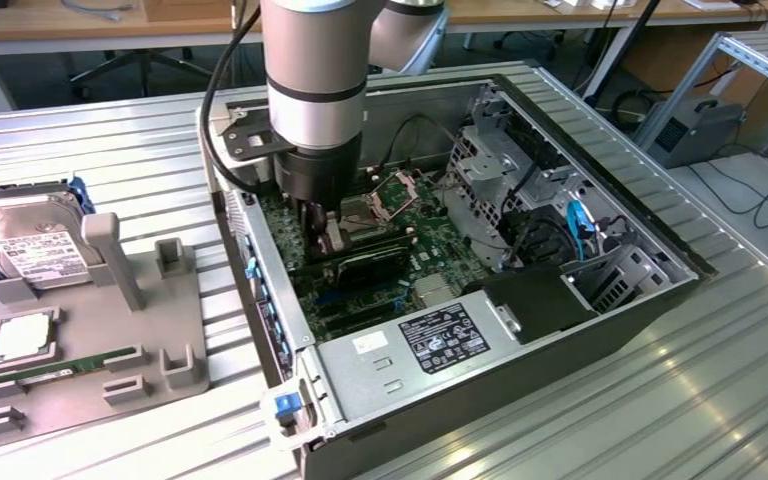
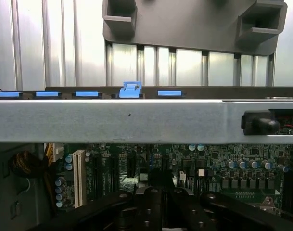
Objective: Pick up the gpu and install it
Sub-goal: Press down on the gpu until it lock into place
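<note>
So here we've got the end effector down inside the open PC case, fingers pressed together, sitting right over the motherboard next to the CPU socket area. From the exterior view we can't tell whether it's pinching anything. In the wrist view the black fingers hang just above the green board, with the case's silver side rail running across in front.

The gpu is a flat black card lying in the case just below the end effector's tip, above the slots, close to it or maybe touching.

Around it: the power supply at the near end of the case, the drive cage on the exterior view's right with a blue cable. Out on the table, the grey fixture tray carries a hard drive and a green memory stick.
</note>
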You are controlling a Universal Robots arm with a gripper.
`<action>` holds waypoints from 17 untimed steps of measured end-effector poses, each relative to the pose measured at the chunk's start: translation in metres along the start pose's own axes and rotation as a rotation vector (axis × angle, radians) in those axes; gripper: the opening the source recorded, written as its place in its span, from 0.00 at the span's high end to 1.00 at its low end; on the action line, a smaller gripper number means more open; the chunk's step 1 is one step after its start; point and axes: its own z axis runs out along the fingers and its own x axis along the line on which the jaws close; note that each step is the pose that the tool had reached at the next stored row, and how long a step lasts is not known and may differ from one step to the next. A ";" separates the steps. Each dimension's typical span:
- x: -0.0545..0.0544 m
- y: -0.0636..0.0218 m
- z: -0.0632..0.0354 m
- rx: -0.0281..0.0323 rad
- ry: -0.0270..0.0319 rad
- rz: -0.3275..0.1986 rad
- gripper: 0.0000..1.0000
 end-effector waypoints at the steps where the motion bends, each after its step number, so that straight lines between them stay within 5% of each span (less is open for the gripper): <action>1: 0.000 0.0000 0.0000 -0.0001 0.0000 0.000 0.89; 17: 0.003 0.0000 -0.0014 -0.0001 0.0007 0.000 0.89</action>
